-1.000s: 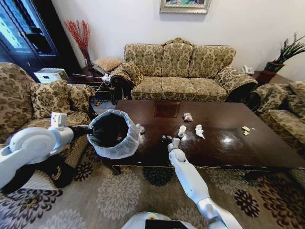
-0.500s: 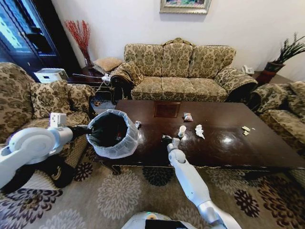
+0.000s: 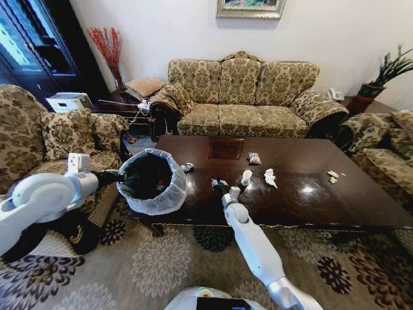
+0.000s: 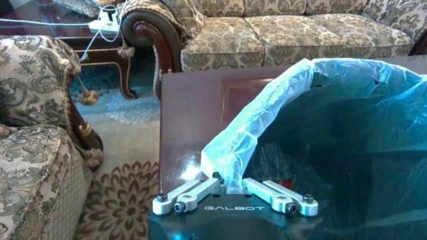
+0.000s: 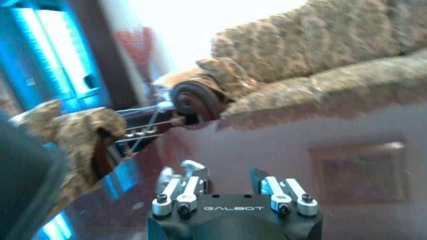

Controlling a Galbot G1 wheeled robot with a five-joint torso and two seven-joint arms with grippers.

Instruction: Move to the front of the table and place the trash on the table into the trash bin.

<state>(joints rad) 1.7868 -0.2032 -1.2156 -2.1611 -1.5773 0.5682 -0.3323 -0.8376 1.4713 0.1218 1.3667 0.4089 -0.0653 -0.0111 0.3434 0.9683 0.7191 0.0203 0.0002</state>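
Glossy reddish-brown table (image 3: 303,194), scattered trash (image 3: 269,177), floral sofas (image 3: 242,97) around.

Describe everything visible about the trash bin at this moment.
The trash bin is round and dark, lined with a translucent whitish plastic bag folded over its rim. It is tilted, its mouth facing up toward the head camera, at the table's left end, partly over the near corner. The left gripper holds it at the rim, jaws closed on the bag's fold. The inside looks dark, and its contents cannot be made out. A small piece of trash lies on the table just beyond the rim.
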